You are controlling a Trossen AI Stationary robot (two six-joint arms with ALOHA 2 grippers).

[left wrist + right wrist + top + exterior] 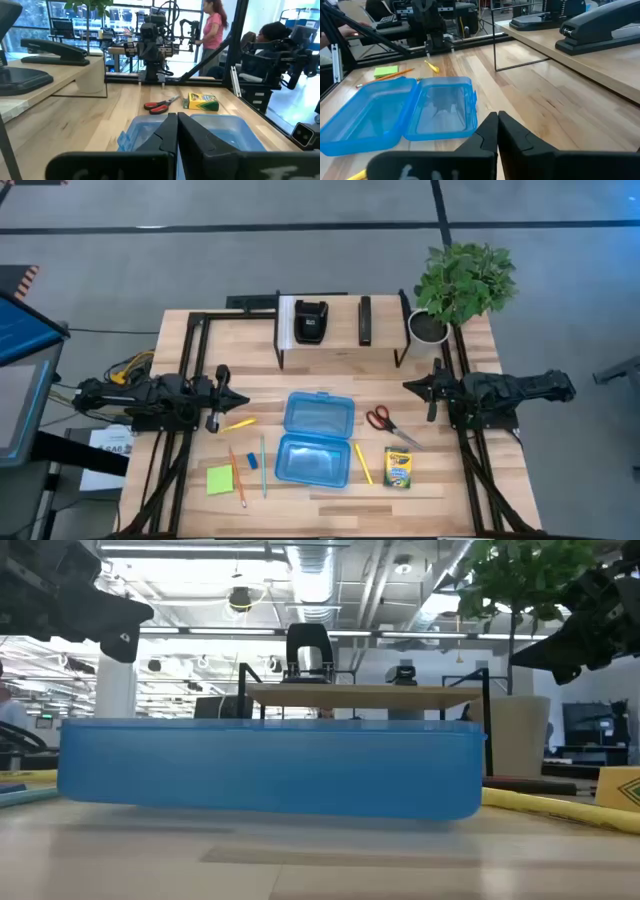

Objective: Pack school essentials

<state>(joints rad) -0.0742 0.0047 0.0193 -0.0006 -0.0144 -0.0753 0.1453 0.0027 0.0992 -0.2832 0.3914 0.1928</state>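
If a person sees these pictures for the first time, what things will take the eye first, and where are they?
The open blue case lies empty at the middle of the table, both halves up. The stationery is spread around it: red-handled scissors and crayon box on the right arm's side, green sticky-note pad and pencils on the left arm's side. The left claw and right claw wait shut at the table's sides, holding nothing.

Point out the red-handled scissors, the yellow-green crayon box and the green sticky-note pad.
Red-handled scissors (378, 419): high view, on the handles.
Yellow-green crayon box (398, 467): high view, middle of its face.
Green sticky-note pad (220, 480): high view, centre of the top sheet.
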